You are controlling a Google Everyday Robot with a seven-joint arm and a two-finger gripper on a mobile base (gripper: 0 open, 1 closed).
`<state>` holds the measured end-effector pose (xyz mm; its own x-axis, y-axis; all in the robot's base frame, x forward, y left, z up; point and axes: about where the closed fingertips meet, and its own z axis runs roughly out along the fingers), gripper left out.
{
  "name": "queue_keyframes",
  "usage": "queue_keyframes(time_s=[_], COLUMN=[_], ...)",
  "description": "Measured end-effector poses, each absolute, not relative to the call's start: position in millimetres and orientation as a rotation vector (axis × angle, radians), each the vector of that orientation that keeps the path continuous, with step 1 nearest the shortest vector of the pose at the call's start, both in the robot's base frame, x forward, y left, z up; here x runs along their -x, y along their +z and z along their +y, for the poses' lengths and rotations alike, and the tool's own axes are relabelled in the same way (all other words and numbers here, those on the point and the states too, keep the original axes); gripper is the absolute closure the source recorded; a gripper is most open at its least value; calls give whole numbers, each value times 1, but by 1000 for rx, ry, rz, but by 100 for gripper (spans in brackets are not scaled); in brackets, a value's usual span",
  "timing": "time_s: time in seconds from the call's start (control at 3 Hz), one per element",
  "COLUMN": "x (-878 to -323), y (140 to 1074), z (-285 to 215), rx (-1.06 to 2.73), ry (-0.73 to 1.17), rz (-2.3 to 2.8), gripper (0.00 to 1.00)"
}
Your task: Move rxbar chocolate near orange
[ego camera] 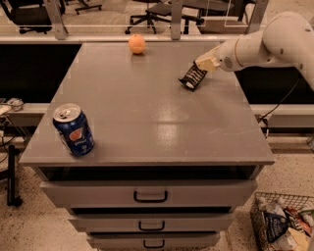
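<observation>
The rxbar chocolate (193, 77) is a small dark bar with white print, tilted, its lower end at or just above the grey cabinet top (147, 122) on the right side. My gripper (205, 64) comes in from the right on a white arm and is shut on the bar's upper end. The orange (137, 43) sits near the back edge of the top, to the left of the bar and well apart from it.
A blue soda can (73, 130) stands at the front left corner. The cabinet has drawers (149, 195) below. A wire basket with packets (284, 223) is on the floor at the right. Office chairs (162, 10) stand behind.
</observation>
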<state>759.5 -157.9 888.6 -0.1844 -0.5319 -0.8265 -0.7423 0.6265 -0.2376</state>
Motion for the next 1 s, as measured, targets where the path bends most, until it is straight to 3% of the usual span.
queue_keyframes(time_s=[1.0], x=[-829], y=[885], z=[-118], rx=[843], ry=[258], rz=[1786], gripper=[100])
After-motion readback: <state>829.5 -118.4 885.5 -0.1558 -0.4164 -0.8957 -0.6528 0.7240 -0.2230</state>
